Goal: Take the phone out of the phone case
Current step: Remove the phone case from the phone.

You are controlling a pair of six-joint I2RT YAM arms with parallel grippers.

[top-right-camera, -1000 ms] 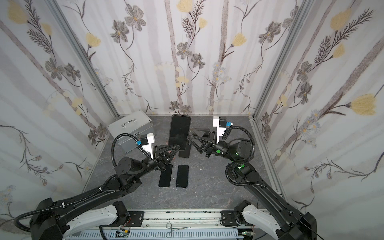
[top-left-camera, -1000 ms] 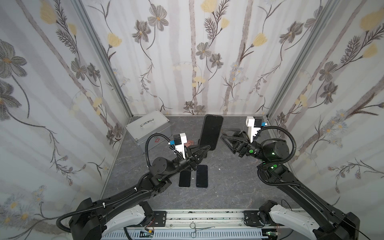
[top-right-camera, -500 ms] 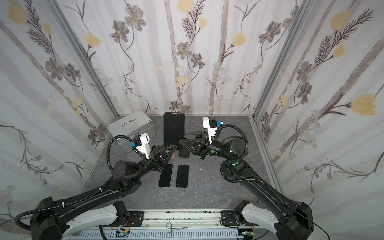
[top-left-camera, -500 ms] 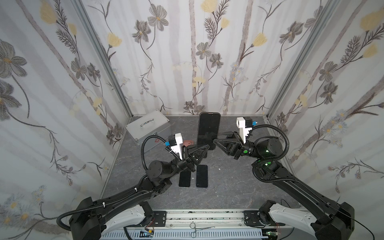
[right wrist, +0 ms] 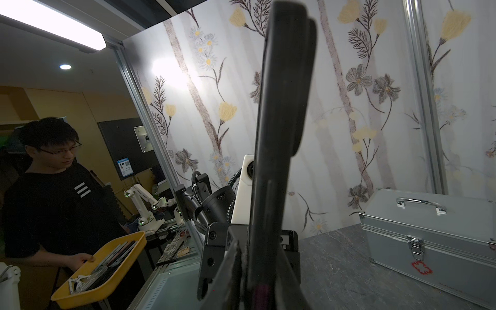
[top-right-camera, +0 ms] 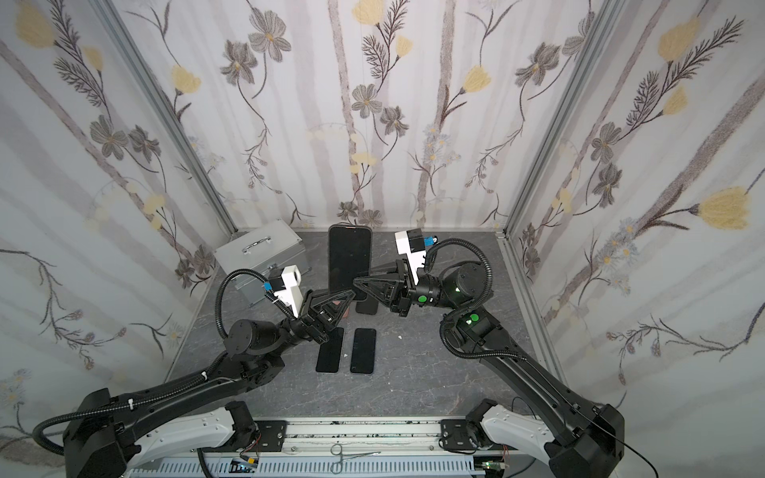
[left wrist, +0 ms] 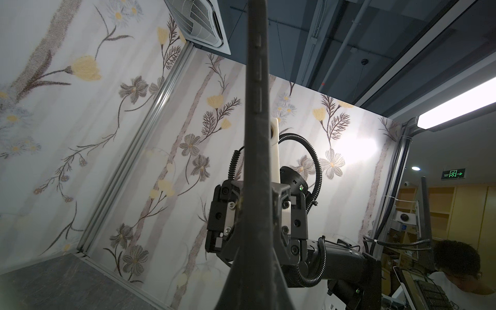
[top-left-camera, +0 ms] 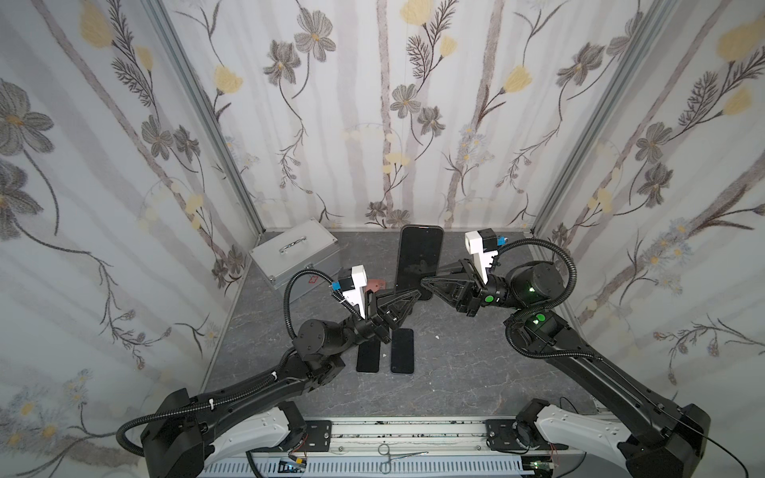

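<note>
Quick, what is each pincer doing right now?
Left pincer: closed on the phone, which is in its case.
Right pincer: jaws on either side of that phone; whether they grip it cannot be told.

A green exit sign [left wrist: 453, 174] shows an arrow; a red cross emblem [right wrist: 421, 267] marks the silver case [right wrist: 434, 236].

Bright even light, some glare, warped edges
</note>
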